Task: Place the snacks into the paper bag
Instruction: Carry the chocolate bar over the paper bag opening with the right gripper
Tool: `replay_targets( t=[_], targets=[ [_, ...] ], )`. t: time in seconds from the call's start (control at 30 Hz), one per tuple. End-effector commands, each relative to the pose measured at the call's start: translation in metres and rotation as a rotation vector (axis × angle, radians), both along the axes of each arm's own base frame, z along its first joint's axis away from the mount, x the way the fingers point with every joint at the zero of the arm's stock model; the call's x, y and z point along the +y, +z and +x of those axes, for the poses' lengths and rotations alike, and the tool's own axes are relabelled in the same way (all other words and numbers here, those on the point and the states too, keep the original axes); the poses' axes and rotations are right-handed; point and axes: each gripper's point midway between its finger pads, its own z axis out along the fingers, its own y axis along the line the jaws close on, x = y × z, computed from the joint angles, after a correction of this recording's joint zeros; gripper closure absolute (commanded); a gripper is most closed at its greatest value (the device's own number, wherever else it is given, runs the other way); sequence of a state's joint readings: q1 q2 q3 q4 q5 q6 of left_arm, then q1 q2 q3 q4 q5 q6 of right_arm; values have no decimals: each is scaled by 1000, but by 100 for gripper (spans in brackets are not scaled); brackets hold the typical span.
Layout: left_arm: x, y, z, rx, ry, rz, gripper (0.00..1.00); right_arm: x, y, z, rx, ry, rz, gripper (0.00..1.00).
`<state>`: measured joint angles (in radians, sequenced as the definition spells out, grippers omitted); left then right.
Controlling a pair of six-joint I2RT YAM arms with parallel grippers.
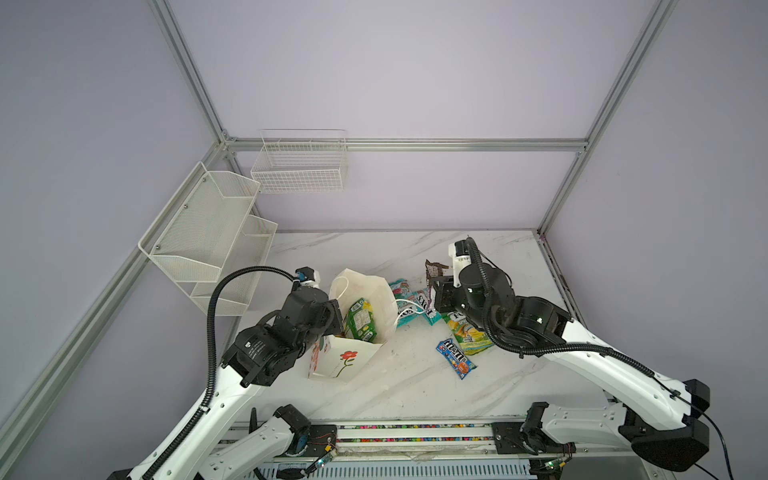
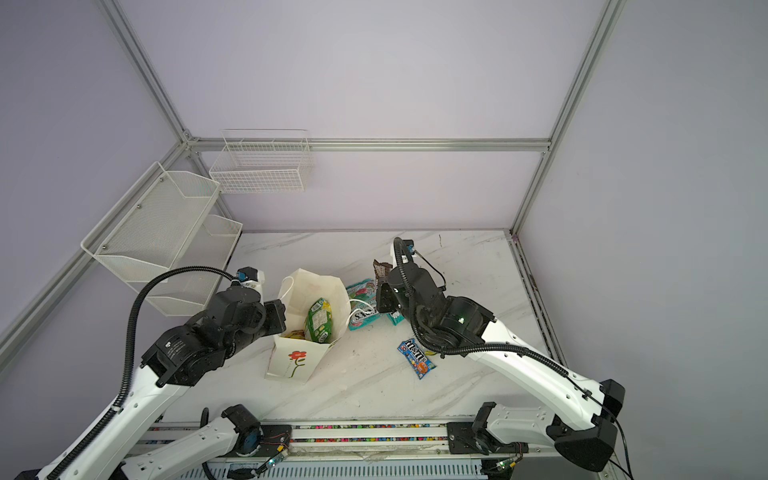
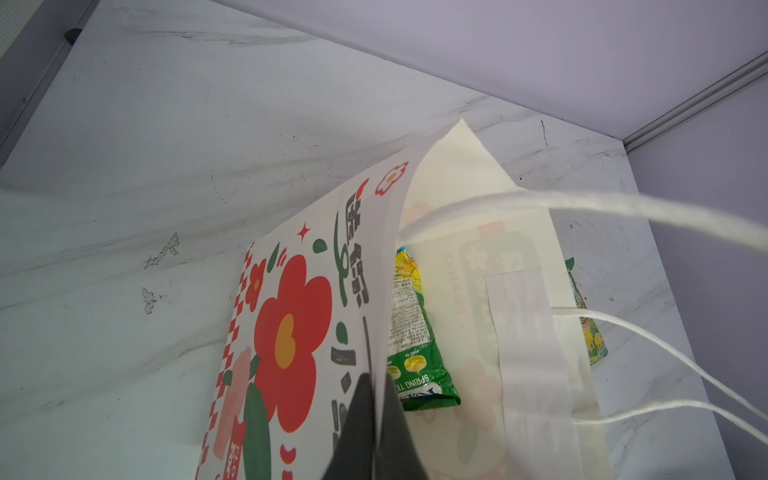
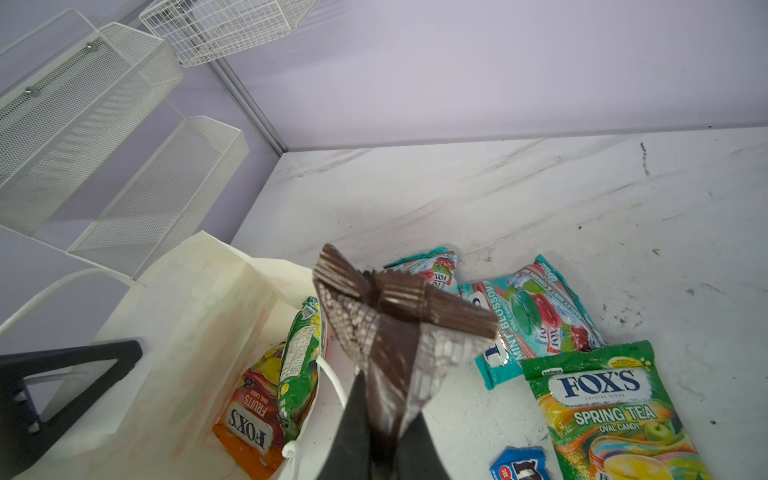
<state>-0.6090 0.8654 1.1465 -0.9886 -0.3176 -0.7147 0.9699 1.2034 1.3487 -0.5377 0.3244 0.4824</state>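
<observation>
Nearby, wire baskets [image 1: 299, 166], cord handle [image 3: 623, 205] across paper bag [image 3: 291, 311]

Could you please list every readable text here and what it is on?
"FOX'S SPRING TEA OVAL CANDY": green pouch on table
"MINT BLOSSOM OVAL CANDY": teal pouch
"FOX'S FRUITS OVAL CANDY": orange pouch in paper bag
"m&m's": blue packet
Unreadable: bag's Chinese lettering, dark brown bar.

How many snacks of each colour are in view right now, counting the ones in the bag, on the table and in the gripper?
Green pouches: 2
Teal pouches: 2
Orange pouch: 1
Blue packet: 1
Brown bar: 1
Total: 7
</observation>
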Motion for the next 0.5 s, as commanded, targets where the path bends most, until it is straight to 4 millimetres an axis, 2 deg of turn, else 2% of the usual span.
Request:
replay_targets(
  t=[0.0,0.47],
  targets=[
    [-6,19,10,-86,5,-60,100,9,28,0,-54,42,75,90],
    [-7,17,10,-84,5,-61,100,39,38,-1,-53,136,156,89]
  ],
)
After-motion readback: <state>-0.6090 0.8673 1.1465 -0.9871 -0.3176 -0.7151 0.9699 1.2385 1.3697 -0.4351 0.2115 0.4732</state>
